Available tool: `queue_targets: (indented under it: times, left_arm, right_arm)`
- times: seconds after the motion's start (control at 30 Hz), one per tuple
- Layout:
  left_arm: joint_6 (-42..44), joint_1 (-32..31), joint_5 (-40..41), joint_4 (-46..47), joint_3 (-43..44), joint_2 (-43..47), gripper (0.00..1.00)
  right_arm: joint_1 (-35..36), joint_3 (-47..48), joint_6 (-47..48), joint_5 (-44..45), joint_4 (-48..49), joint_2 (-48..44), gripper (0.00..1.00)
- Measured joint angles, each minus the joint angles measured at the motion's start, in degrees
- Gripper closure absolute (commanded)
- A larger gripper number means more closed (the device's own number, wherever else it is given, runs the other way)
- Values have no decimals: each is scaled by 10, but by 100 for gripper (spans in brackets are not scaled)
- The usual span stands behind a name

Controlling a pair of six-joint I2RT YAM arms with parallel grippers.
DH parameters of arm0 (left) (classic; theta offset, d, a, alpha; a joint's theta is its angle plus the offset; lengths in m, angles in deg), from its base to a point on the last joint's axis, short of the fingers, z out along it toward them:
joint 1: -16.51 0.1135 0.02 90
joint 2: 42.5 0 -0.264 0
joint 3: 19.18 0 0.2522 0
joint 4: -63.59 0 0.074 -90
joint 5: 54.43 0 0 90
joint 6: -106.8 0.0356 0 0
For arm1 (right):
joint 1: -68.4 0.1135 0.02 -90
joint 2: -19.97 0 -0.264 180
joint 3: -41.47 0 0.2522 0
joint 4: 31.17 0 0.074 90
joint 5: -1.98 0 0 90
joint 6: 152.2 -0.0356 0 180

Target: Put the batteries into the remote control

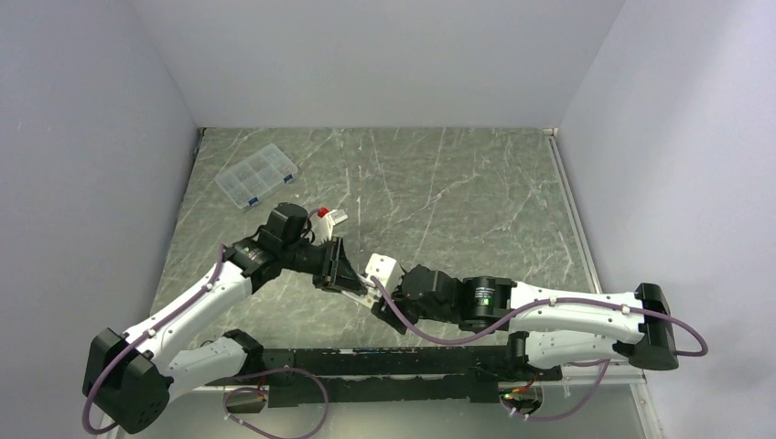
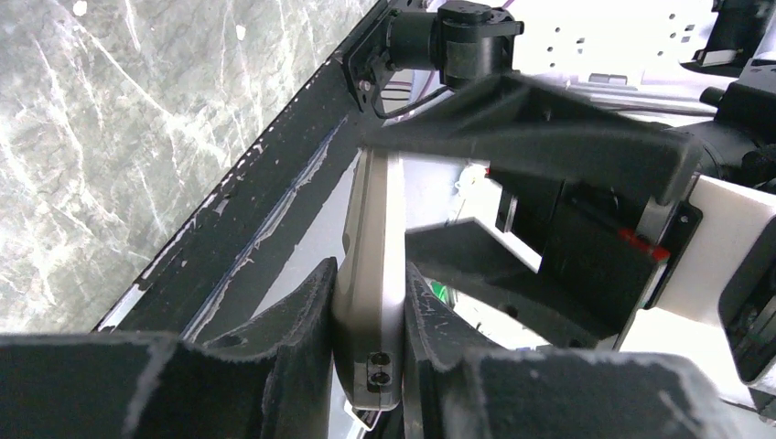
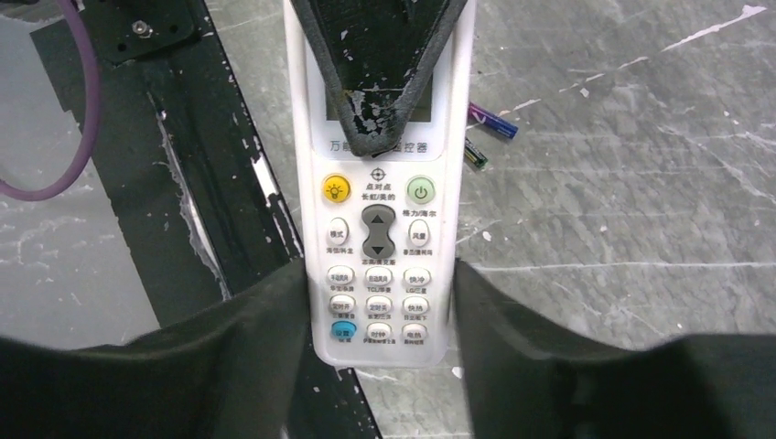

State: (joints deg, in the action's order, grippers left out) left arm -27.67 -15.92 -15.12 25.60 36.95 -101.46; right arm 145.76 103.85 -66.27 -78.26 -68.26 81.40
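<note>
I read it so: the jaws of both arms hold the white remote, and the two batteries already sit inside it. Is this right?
No. The jaws of both arms do hold the remote, but the batteries are not inside it: the right wrist view shows them lying on the table.

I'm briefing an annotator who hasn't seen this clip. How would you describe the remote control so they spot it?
On the grey marbled table, look near the front where the two arms meet. The remote control is clamped there between the left end effector and right end effector. It is the slim white handset with coloured buttons, unlike the clear compartment box far left.
</note>
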Motion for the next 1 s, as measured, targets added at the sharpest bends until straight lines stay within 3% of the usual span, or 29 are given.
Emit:
queue_targets:
  times: [0.07,0.3,0.73,1.0]
  left_arm:
    - [-5,0,0,1,0,0,100]
    - [-33,0,1,16,-1,0,100]
    - [-160,1,24,79,-49,26,100]
    - [-265,7,42,115,-83,38,100]
  right_arm:
    - [1,2,-7,3,-3,0,0]
    - [1,3,-9,6,-11,-21,0]
    - [1,-10,1,31,15,-158,1]
    - [1,-18,50,3,24,-171,10]
